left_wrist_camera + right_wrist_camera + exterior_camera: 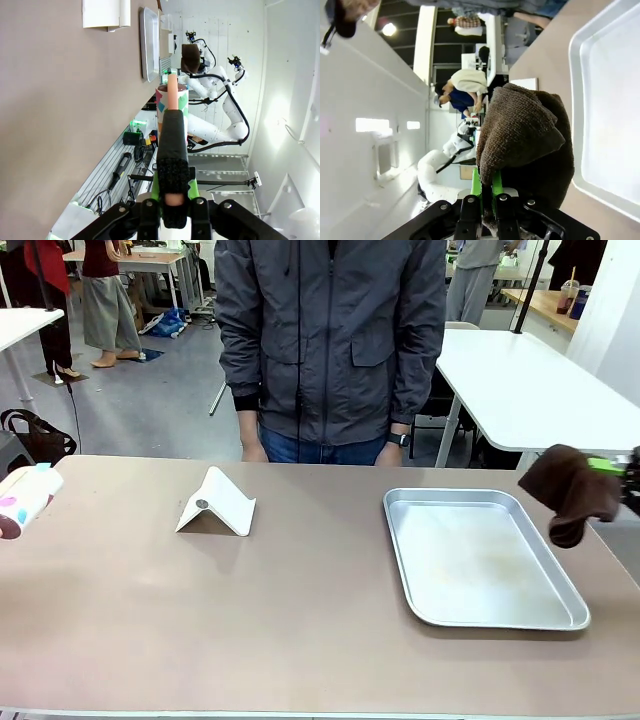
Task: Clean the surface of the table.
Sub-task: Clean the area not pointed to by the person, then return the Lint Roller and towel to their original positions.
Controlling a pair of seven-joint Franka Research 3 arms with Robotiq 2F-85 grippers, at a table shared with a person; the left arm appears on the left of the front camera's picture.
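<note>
Beside the tray (pixel 399 550) on the table (pixel 250 610), right hand (pixel 487 187) clamps brown cloth (pixel 572 490); left hand (pixel 173 130) grips patterned cup (pixel 22 502).

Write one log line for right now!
right claw: holds brown cloth beside tray | left claw: holds patterned cup | table: untouched by cloth

Finding: no text, label, brand, number or sign can be read. The table (pixel 300 620) top is plain. The patterned cup (pixel 24 500) at the table's left end shows coloured patches only, no lettering. The silver tray (pixel 480 560) and white stand (pixel 225 502) on the table, and the brown cloth (pixel 572 490) at its right end, carry no readable marking.
</note>
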